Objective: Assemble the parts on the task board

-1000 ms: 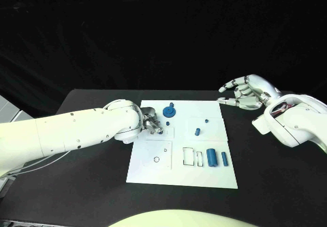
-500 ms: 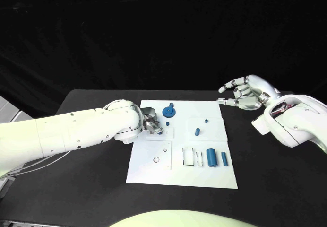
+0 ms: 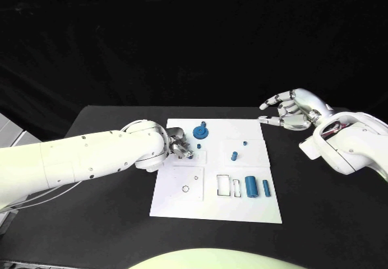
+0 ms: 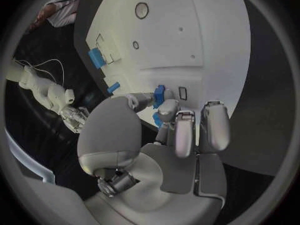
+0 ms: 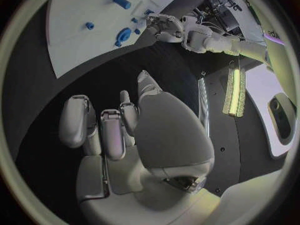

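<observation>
Nearest on the board lie two outlined slots with two loose blue cylinders beside them on the right arm's side, long axes running near to far. Mid-board, the left hand pinches a small blue peg between thumb and fingertips, just over the board's left part; the peg's long axis appears to stand roughly upright to the board, though the socket beneath it is hidden by the fingers. Judged from this, the coming move is a straight press downward. Two short pegs stand further right, and a blue gear sits behind the left hand. Farthest, the right hand hovers off the board's far right corner, fingers loosely curled and holding nothing.
</observation>
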Controlling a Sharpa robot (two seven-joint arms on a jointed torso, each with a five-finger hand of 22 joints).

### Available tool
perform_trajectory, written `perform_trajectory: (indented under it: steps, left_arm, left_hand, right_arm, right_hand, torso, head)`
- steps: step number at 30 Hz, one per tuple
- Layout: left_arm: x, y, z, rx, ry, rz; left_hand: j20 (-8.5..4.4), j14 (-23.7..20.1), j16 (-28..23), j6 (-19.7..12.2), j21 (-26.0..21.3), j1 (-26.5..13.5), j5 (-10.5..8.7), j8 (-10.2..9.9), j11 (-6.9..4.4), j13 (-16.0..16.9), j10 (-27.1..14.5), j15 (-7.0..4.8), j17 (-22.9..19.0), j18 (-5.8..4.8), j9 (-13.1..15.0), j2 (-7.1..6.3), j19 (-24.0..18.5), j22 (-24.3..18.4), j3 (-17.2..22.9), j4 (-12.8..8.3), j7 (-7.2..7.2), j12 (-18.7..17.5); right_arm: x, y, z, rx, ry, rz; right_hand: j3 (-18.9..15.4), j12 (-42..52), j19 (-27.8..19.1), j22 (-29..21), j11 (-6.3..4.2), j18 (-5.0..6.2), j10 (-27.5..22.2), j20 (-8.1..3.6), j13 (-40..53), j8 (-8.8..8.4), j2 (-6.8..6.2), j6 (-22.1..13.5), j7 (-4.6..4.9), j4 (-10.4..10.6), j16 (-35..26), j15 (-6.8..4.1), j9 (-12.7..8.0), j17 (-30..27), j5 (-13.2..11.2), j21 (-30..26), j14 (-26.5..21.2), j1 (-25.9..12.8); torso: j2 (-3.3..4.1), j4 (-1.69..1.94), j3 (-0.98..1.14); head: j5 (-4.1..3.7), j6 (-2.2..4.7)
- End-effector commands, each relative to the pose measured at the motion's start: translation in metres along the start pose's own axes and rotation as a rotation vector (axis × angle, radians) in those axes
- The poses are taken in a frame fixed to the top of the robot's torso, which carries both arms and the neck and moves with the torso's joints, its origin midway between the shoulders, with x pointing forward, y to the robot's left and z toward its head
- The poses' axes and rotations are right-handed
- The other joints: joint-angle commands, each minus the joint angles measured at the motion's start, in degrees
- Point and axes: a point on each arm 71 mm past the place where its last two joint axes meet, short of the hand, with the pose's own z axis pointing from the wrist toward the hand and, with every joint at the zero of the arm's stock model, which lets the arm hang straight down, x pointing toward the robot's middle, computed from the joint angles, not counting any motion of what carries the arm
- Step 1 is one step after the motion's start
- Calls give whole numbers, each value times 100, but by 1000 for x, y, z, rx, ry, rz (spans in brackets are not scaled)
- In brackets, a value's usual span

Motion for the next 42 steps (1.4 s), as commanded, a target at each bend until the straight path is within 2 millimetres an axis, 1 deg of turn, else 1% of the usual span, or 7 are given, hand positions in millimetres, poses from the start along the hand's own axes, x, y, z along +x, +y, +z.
perform_trajectory:
  steps: [1, 6, 12, 19, 28, 34, 42]
  left_arm:
    - [-2, -3, -1, 28, -43, -45]
    - [-1, -3, -2, 30, -47, -55]
    - [0, 0, -1, 24, -39, -52]
    - [5, 1, 1, 16, -10, -35]
    - [10, 2, 3, 13, -11, 0]
    - [12, 2, 3, 19, -11, 28]
    - [13, 3, 3, 20, -1, 42]
  left_hand:
    - [-2, 556, 21, 131, 19, -45, 14, 40, 13, 1, 41, -33, 1390, -101, 115, 28, 40, 11, 941, -895, -101, 36]
    - [-5, 555, 19, 136, 19, -65, -1, 41, 11, -13, 42, -36, 1386, -101, 117, 35, 41, 10, 950, -889, -102, 28]
    - [-5, 555, 19, 136, 20, -66, -2, 40, 11, -16, 42, -36, 1386, -101, 117, 35, 42, 11, 950, -889, -102, 26]
    - [-6, 554, 16, 135, 25, -72, -10, 39, 10, -27, 38, -37, 1381, -104, 118, 35, 51, 24, 952, -890, -103, 20]
    - [-6, 553, 15, 134, 25, -73, -13, 39, 10, -34, 35, -37, 1379, -104, 118, 33, 52, 25, 952, -892, -104, 15]
    - [-7, 553, 15, 133, 26, -78, -19, 37, 10, -35, 35, -38, 1380, -105, 118, 32, 54, 28, 953, -893, -104, 14]
    - [-8, 554, 16, 132, 27, -81, -24, 36, 9, -36, 36, -38, 1381, -105, 119, 29, 55, 30, 954, -896, -105, 13]
  right_arm:
    - [1, 1, 0, -12, 6, -8]
    - [1, 0, 0, -10, 7, -8]
    - [2, 0, -1, -8, 8, -8]
    - [3, -1, -1, -5, 11, -7]
    - [3, -2, -1, -3, 12, -7]
    - [3, -2, -1, -2, 13, -7]
    - [3, -2, -1, -2, 13, -7]
  right_hand:
    - [-27, 31, 32, 149, -22, 19, 10, -3, 264, 20, 34, -39, -15, 13, 6, -2, 5, 51, 22, 20, 207, -18]
    - [-27, 31, 32, 149, -22, 19, 10, -3, 264, 20, 34, -39, -15, 13, 6, -2, 5, 51, 22, 20, 207, -18]
    - [-29, 39, 39, 156, -24, 17, 18, -3, 268, 28, 37, -38, -17, 13, 7, -4, 7, 54, 24, 30, 209, -25]
    - [-30, 43, 46, 163, -25, 14, 23, -4, 270, 32, 39, -38, -18, 12, 13, -4, 8, 67, 24, 41, 214, -28]
    - [-30, 43, 46, 163, -25, 14, 23, -4, 270, 32, 39, -38, -18, 12, 13, -4, 8, 67, 24, 41, 214, -28]
    - [-30, 43, 46, 163, -25, 14, 23, -4, 270, 32, 39, -38, -18, 12, 13, -4, 8, 67, 24, 41, 214, -28]
    - [-33, 50, 52, 167, -27, 13, 30, -6, 273, 42, 42, -38, -20, 11, 15, -7, 10, 73, 26, 46, 218, -35]
  torso:
    - [1, 0, -1]
    - [4, 3, -2]
    - [1, 7, -2]
    - [1, 1, -6]
    - [2, -3, 2]
    - [0, 1, 5]
    - [2, 0, 2]
  head:
    - [-9, -6]
    - [-23, -23]
    - [-20, -41]
    - [-23, -61]
    - [-30, -87]
    - [-32, -93]
    - [-36, -92]
